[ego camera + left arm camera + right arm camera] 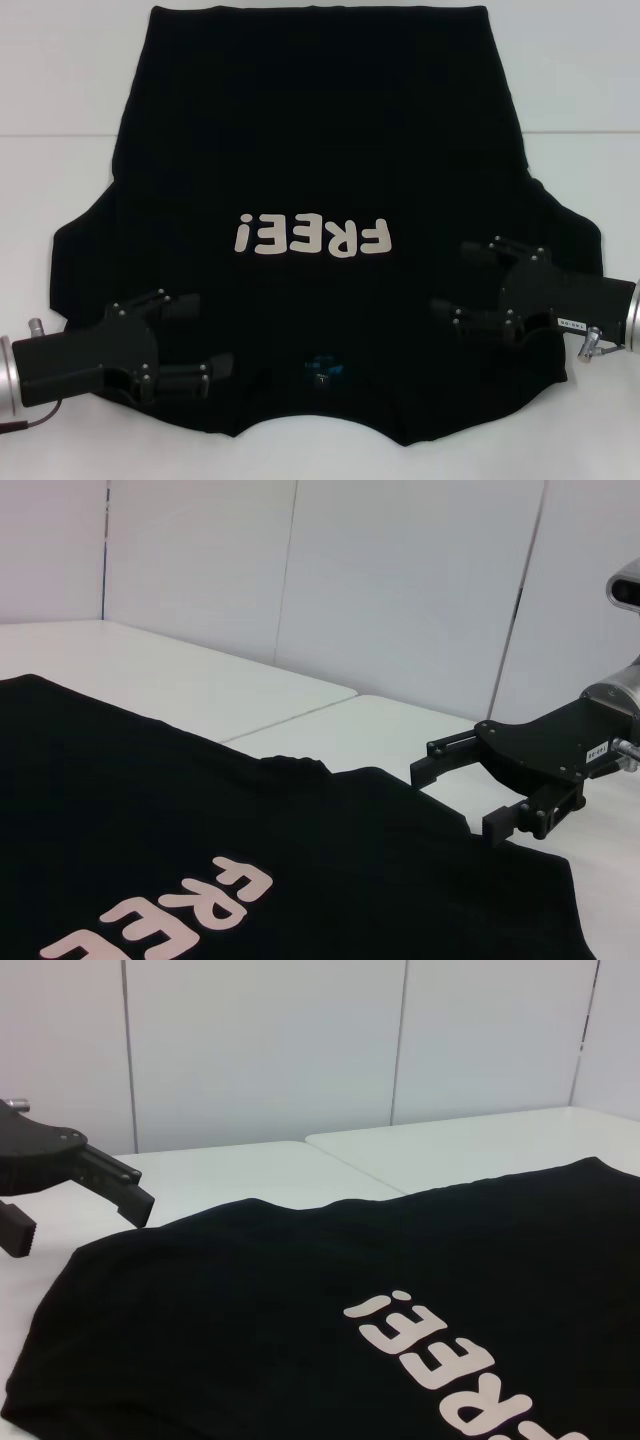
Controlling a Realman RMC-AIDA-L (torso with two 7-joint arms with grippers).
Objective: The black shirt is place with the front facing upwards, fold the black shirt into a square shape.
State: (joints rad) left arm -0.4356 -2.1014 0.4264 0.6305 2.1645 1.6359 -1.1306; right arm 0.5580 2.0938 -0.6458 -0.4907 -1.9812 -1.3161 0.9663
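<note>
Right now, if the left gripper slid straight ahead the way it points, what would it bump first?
Probably nothing solid. The open left gripper points inward across the black shirt, toward its blue neck label. Farther on is the right gripper, though it looks slightly off that line; depth is unclear.

I'm seeing the black shirt [320,130] lying as soft matt cloth, its "FREE!" print [311,236] looking smooth and flat. The left gripper [200,335] and right gripper [455,278] are showing matt black plastic on brushed metal wrists. The table [60,90] is looking smooth, white, faintly glossy.
</note>
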